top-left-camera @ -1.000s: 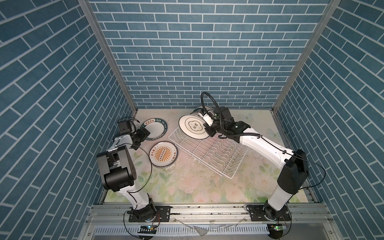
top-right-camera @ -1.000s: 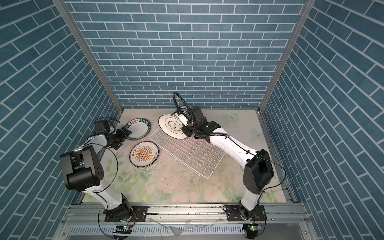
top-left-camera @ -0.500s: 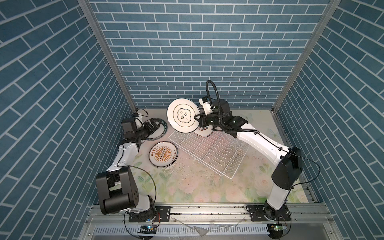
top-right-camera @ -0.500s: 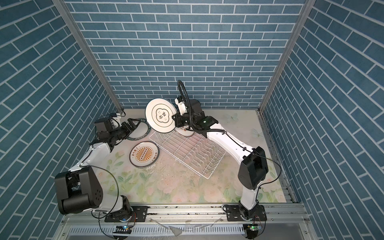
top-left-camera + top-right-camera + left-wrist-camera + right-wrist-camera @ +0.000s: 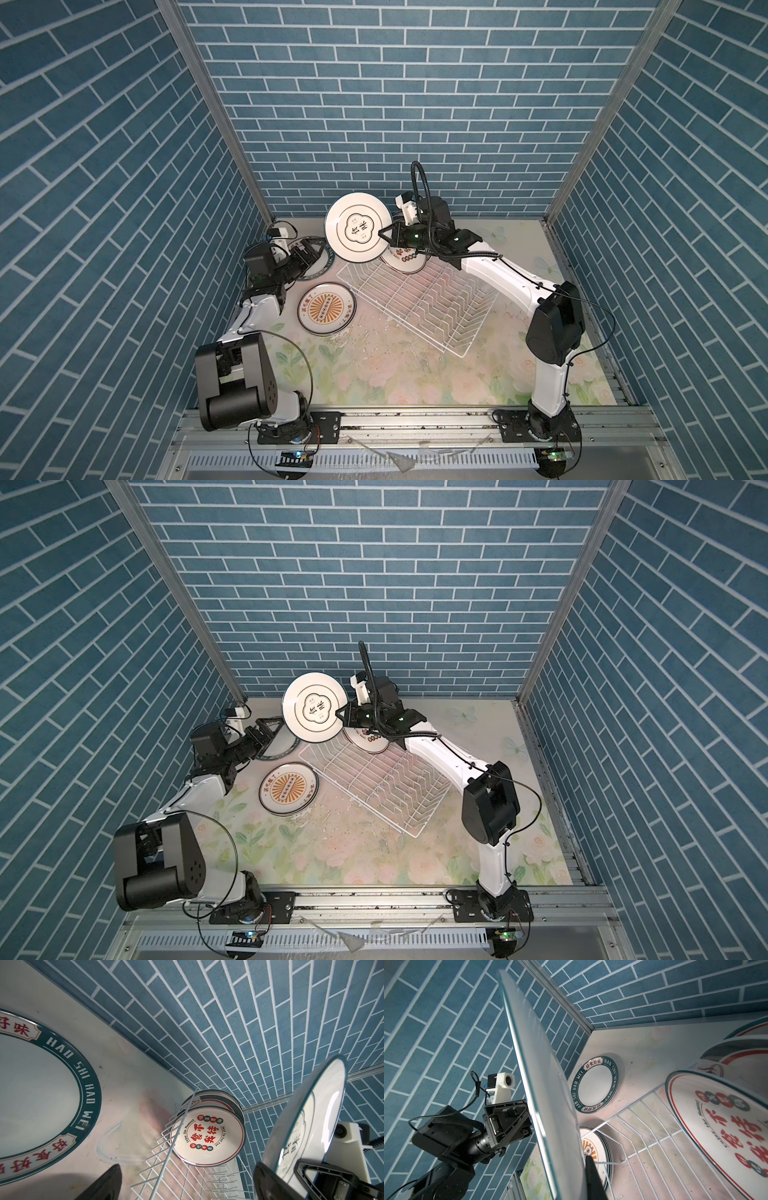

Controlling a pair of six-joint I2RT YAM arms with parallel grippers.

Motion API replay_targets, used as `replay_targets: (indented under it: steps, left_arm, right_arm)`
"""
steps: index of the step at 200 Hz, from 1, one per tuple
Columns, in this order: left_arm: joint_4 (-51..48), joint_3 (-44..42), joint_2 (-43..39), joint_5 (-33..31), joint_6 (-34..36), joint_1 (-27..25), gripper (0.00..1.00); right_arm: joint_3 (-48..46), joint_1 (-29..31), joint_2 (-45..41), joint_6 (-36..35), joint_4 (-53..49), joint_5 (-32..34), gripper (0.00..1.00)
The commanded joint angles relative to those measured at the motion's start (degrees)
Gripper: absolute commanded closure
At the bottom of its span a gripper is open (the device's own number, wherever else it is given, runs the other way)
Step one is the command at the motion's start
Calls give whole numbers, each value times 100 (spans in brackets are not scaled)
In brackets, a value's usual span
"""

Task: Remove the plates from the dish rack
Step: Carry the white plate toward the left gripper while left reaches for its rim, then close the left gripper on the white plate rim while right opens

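In a top view the right gripper [image 5: 384, 235] is pinching the held plate [image 5: 358, 227] by its rim, jaws closed narrow on it, and the plate is standing upright in the air, printed face toward the camera, over the far left corner of the rack [image 5: 424, 299]. The rack plates [image 5: 405, 257] are leaning at the rack's far end. The left gripper [image 5: 307, 255] is hanging with jaws wide and nothing in them, over the green-rim plate [image 5: 320, 266], which is lying flat on the table [image 5: 374, 374]. The sunburst stack [image 5: 327, 308] is lying flat just left of the rack. The second top view is showing the same: right gripper [image 5: 341, 715] on the held plate [image 5: 315, 707], left gripper [image 5: 262, 733] spread wide. In the left wrist view the left fingers [image 5: 106, 1184] are standing far apart, the held plate [image 5: 307, 1122] is showing just beside one of them, whether touching I cannot tell, and at least two rack plates [image 5: 207, 1132] are sitting in the rack [image 5: 166, 1157]. In the right wrist view the held plate [image 5: 546, 1084] is showing edge-on with its plain back, one right finger [image 5: 593, 1180] is pressing against it, and the left gripper [image 5: 508, 1122] is waiting behind it.
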Motion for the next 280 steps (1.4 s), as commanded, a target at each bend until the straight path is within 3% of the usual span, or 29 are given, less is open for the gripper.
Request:
replay_targets:
  steps: [1, 73, 110, 150, 230, 255, 280]
  left_arm:
    - [283, -149, -163, 273, -20, 123, 1]
    - [390, -578, -796, 252, -93, 230, 1]
    - [1160, -580, -464, 437, -457, 168, 4]
    - [2066, -489, 80, 654, -979, 118, 6]
    - [3736, -574, 750, 851, -2019, -43, 47]
    - [3813, -574, 805, 881, -2069, -39, 65]
    - [3663, -566, 816, 932, -1997, -37, 77]
  right_arm:
    - [216, -74, -41, 290, 530, -169, 100]
    - [715, -222, 613, 508, 560, -434, 100]
    - [961, -205, 1034, 1078, 978, -1044, 100]
    - [1272, -121, 1206, 1266, 689, -1369, 100]
    - [1725, -9, 1462, 1288, 408, -1592, 100]
    - [1941, 15, 1725, 1172, 215, -1686, 100]
    - [2052, 30, 1789, 1044, 102, -1758, 100]
